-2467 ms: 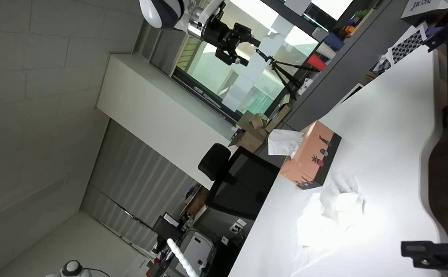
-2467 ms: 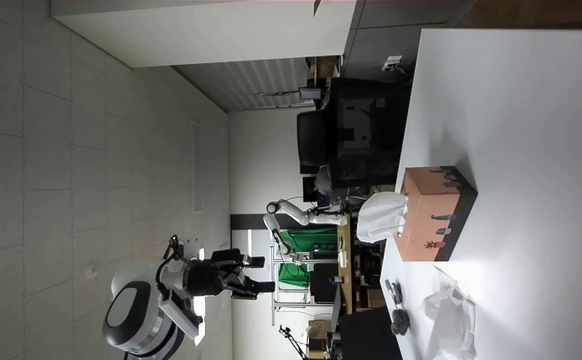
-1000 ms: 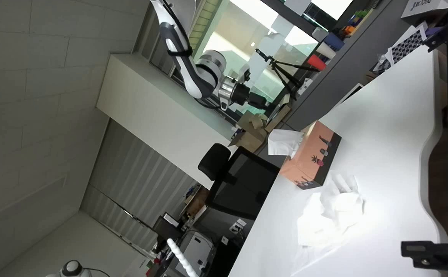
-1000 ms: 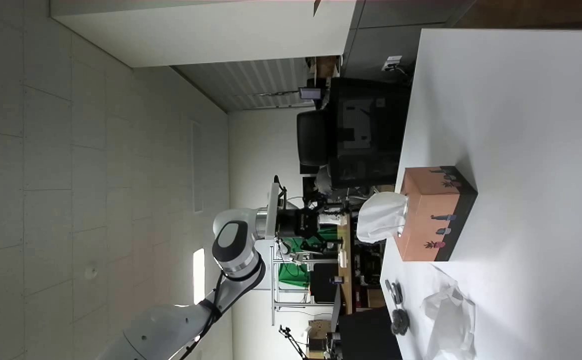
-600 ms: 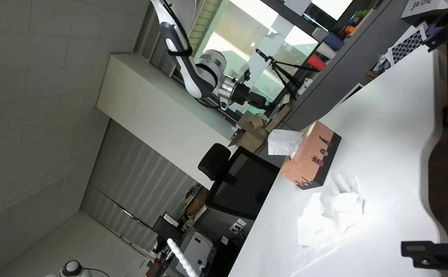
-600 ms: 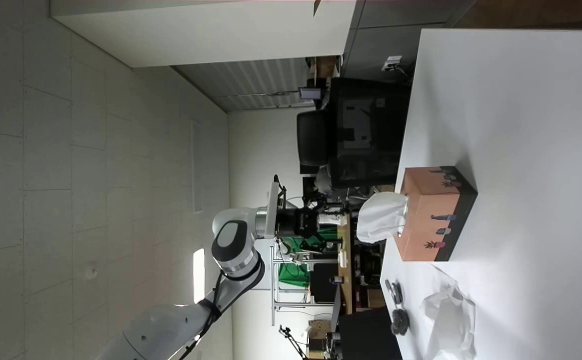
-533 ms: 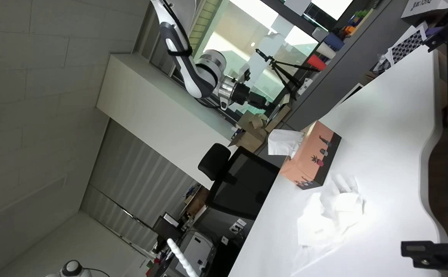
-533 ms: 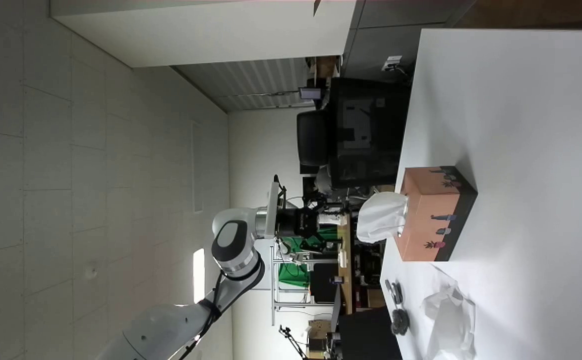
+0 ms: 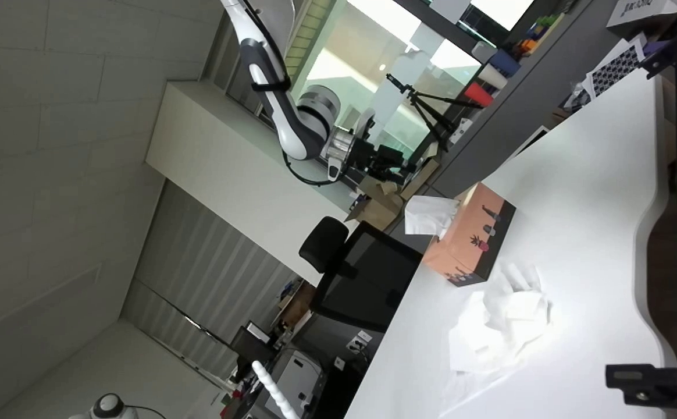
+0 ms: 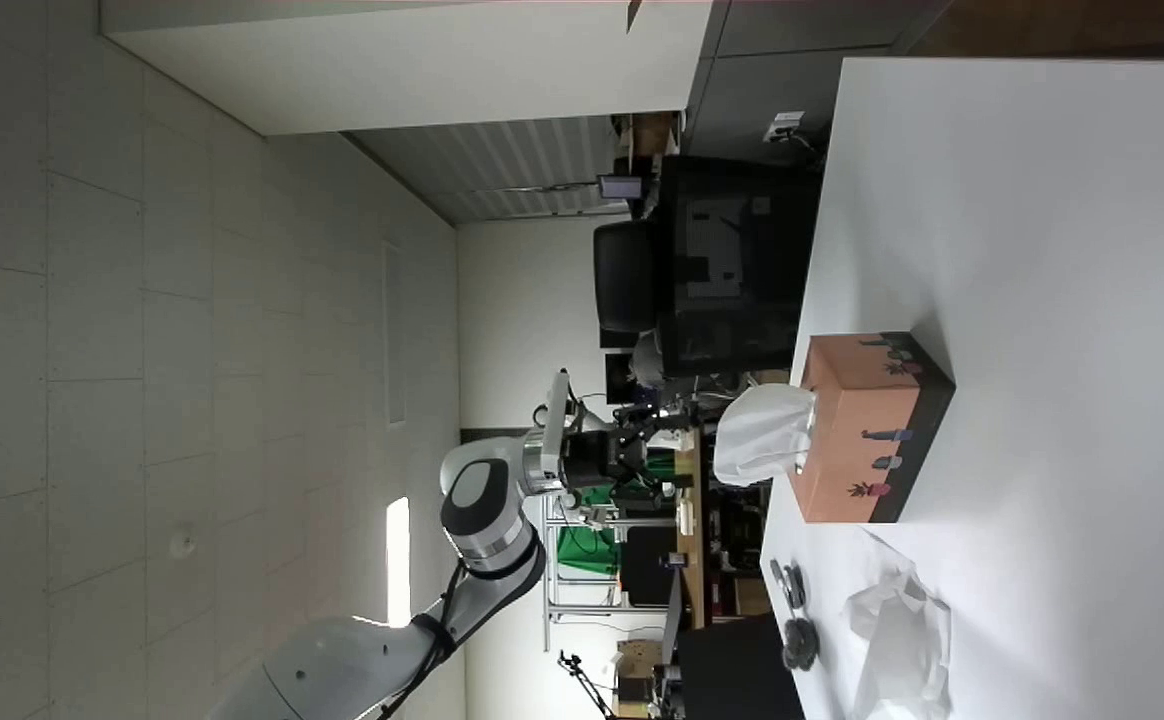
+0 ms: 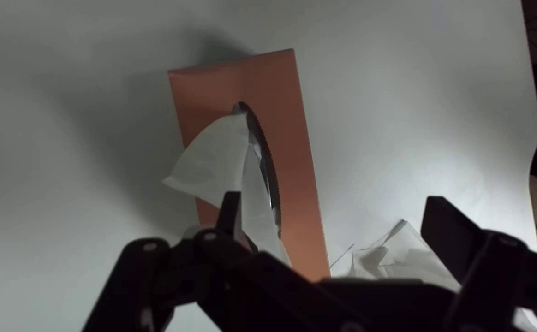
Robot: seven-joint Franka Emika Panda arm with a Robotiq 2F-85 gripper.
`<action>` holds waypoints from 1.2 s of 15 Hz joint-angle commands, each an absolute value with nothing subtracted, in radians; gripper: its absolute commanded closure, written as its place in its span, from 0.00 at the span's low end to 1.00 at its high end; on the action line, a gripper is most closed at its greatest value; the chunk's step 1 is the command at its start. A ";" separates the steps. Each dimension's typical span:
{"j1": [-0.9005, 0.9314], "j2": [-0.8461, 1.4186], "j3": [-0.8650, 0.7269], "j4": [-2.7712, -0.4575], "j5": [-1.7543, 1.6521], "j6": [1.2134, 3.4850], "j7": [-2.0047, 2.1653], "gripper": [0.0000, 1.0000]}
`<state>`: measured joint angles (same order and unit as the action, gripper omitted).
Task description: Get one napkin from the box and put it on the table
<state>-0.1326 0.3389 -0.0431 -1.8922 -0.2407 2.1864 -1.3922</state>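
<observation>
While the white tabletop (image 10: pixel 1072 250) bears the salmon tissue box (image 10: pixel 867 440), upright, the Robotiq gripper (image 11: pixel 333 210) hangs above and apart from it, jaws spread wide, gripping nothing. It probably needs to centre on the tissue (image 11: pixel 217 157) poking from the box's top, pinch low, and lift straight (gently, since the box could rise too). In the wrist view the gripper covers the lower end of the slot (image 11: pixel 272 184); in both exterior views the fingertips (image 11: pixel 228 213) are hard to pick out.

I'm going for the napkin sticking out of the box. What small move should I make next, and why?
Probably shift the open gripper toward the wrist view's left before lowering: there, the napkin in the box lies left of the gap's middle, partly behind one finger, while the other finger shows against the table.
</observation>
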 commanded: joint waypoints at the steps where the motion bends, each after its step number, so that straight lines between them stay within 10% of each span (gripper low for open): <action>1: -0.112 0.334 -0.021 -1.944 -0.318 2.282 -1.484 0.00; 8: -0.074 0.416 -0.005 -1.978 -0.480 2.562 -1.629 0.00; 9: -0.068 0.434 -0.007 -1.970 -0.487 2.565 -1.638 0.25; 18: -0.017 0.469 -0.054 -1.939 -0.519 2.472 -1.579 0.83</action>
<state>-0.0465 0.4751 -0.0240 -1.9642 -0.4805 2.5168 -1.6326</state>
